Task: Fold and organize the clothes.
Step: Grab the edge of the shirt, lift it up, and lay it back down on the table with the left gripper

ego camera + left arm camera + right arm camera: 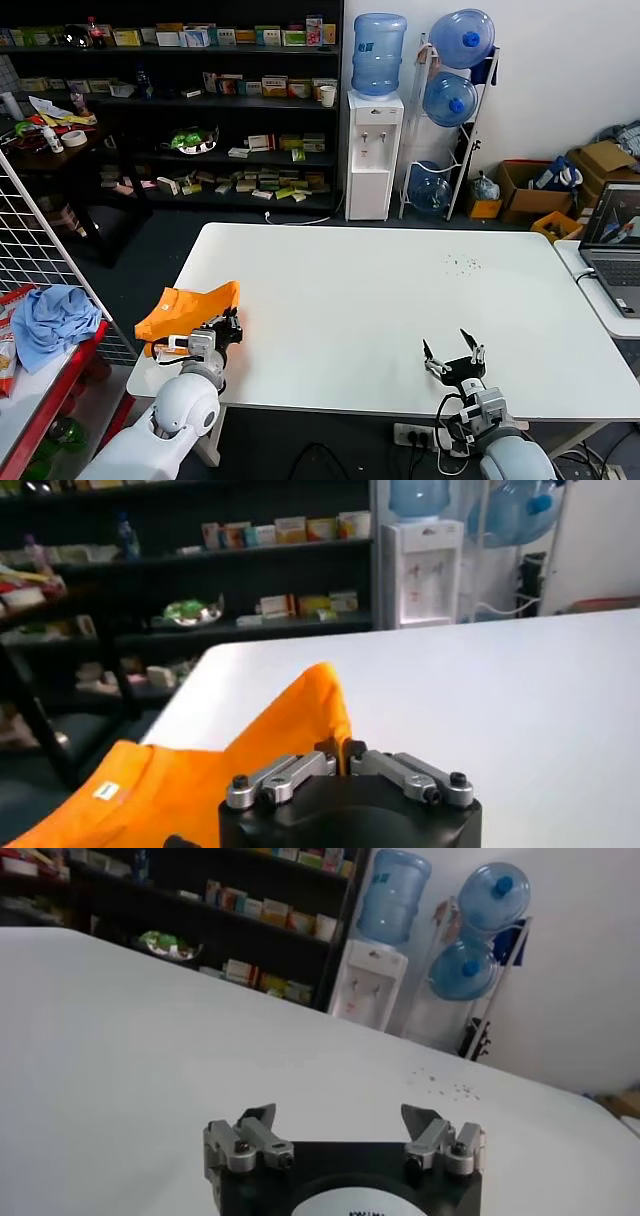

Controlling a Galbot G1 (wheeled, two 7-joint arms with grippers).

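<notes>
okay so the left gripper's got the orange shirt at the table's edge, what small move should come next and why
Probably carry the orange T-shirt inward over the white table. The left gripper is shut on a pinch of it, and the shirt is a folded bundle at the table's left edge. The right gripper waits open by the near edge.

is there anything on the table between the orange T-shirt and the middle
Nothing visible. The left gripper is shut on the orange T-shirt at the table's left edge, and the white top toward the middle is bare. The open right gripper hovers at the near edge, off to the side.
</notes>
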